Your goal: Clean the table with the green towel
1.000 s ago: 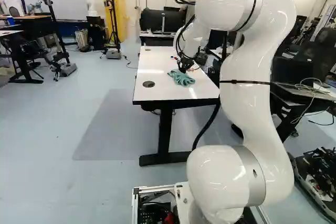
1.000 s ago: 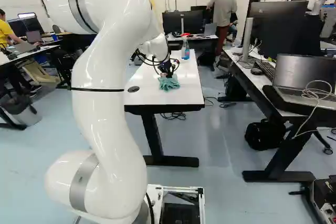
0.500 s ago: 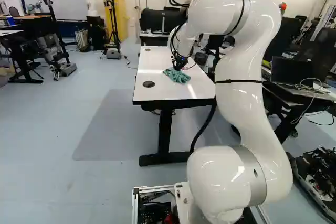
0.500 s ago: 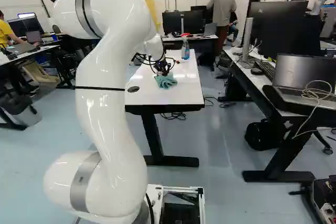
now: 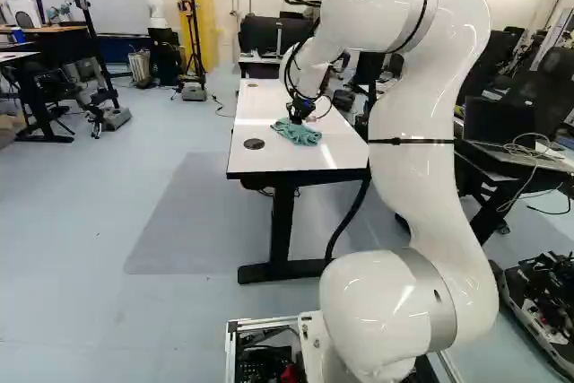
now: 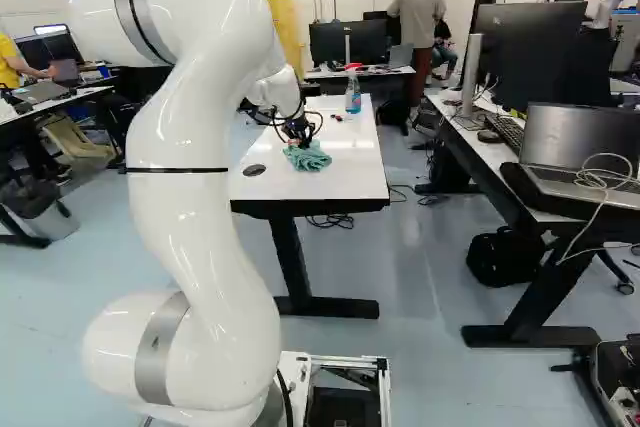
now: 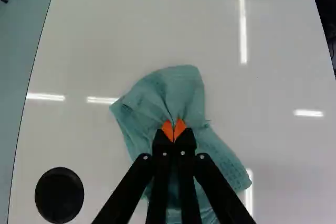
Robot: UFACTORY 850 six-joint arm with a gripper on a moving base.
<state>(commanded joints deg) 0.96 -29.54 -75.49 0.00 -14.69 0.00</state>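
**towel pinched at its middle, skirts spread for wiping**

from where i'm standing, the white arm point(image 5: 421, 105) reaches out over the near edge of the white table point(image 5: 260, 164) and points its gripper point(image 7: 174, 131) down at the surface, a sensible pose for pressing cloth on a flat top. the gripper is clenched on the green towel point(image 7: 181, 90): its orange pads point(image 7: 167, 129) are almost together, with a thin pinch of cloth between them, and folds run out from that point. taking it near the middle rather than by a corner leaves loose fabric fanned out on several sides, and that is likely what does the wiping.

the towel lies on the table, a bit left of its centre line and just to the far right of the black round cap point(image 7: 59, 195) set in the top. one flap fans out ahead of the fingers, and more cloth trails beneath and behind them. i'd call this the wiping itself, but how much of the top is done i can't judge. the next stroke probably calls for a low, level sweep with the grip kept firm; too light and the cloth would skim, too hard and it may bunch or slip out.

the spray bottle point(image 6: 353, 94) stands upright on the far right, well apart from the towel, which leaves room for strokes here; small dark bits point(image 6: 337, 118) lie near it, and a long sweep that way could catch them.
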